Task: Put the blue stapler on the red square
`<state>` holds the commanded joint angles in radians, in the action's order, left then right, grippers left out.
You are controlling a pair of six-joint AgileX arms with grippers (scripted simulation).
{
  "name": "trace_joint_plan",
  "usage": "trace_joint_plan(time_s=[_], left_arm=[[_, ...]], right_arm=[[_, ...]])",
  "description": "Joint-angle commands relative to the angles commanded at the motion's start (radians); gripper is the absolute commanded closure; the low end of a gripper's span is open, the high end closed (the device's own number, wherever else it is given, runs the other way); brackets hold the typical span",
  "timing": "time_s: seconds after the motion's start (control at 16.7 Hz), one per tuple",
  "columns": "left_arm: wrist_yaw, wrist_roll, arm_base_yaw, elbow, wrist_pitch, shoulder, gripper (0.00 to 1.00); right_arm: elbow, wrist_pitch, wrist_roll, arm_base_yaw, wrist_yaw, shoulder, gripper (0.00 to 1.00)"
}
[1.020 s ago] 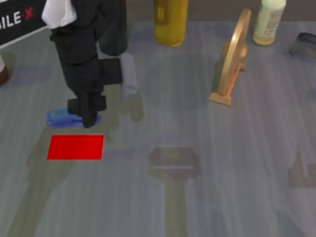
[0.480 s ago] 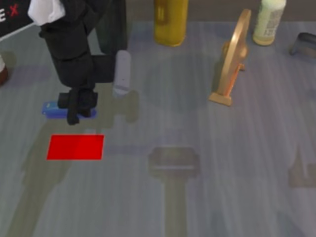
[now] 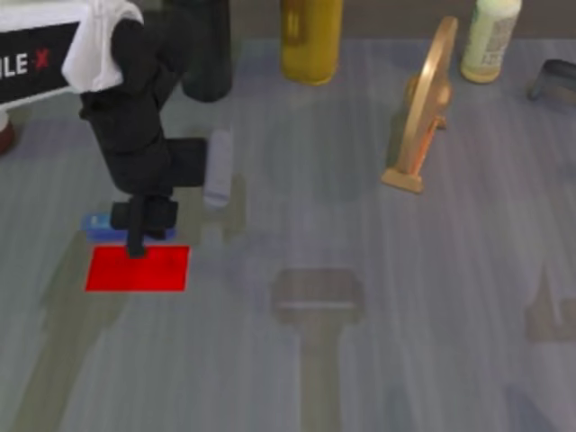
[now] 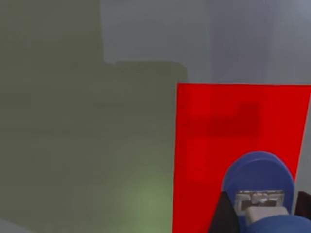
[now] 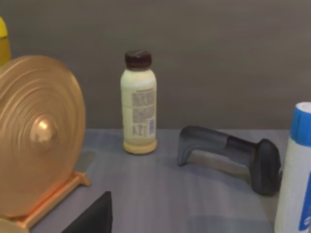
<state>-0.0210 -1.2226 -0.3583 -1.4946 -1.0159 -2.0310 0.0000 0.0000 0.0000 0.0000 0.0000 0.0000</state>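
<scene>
My left gripper (image 3: 135, 236) is shut on the blue stapler (image 3: 94, 225), whose blue ends stick out on both sides of the black fingers. It hangs over the far edge of the red square (image 3: 148, 270), towards that patch's left half. In the left wrist view the stapler's rounded blue nose (image 4: 257, 174) sits between the dark fingers (image 4: 224, 216) of the left gripper (image 4: 262, 213), with the red square (image 4: 214, 126) spread under it. My right gripper is outside the top view; its wrist view shows only a dark edge of it (image 5: 95, 216).
Along the back stand a yellow bottle (image 3: 310, 40), a golden disc on a stand (image 3: 423, 103), a cream bottle (image 3: 490, 36) and a dark handheld scanner (image 3: 553, 76). A white bottle with a blue cap (image 5: 296, 174) is close to the right wrist camera.
My left gripper has carried the stapler first left and a little back, then forward, so it now overlaps the red square's far edge. The right side has not changed.
</scene>
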Motion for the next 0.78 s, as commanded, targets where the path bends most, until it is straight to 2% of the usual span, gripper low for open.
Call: trace_joint_plan(time_s=[0.24,0.54,0.78], left_arm=[[-0.001,-0.022,0.018,0.112,0.143,-0.034,1.00],[-0.001,-0.025,0.020,0.122,0.155,-0.037,1.00],[-0.001,-0.025,0.020,0.122,0.155,-0.037,0.70]], right_arm=[[0.000,0.000,0.000,0.000,0.000,0.000,0.00],[0.000,0.000,0.000,0.000,0.000,0.000,0.00],[0.000,0.000,0.000,0.000,0.000,0.000,0.00]])
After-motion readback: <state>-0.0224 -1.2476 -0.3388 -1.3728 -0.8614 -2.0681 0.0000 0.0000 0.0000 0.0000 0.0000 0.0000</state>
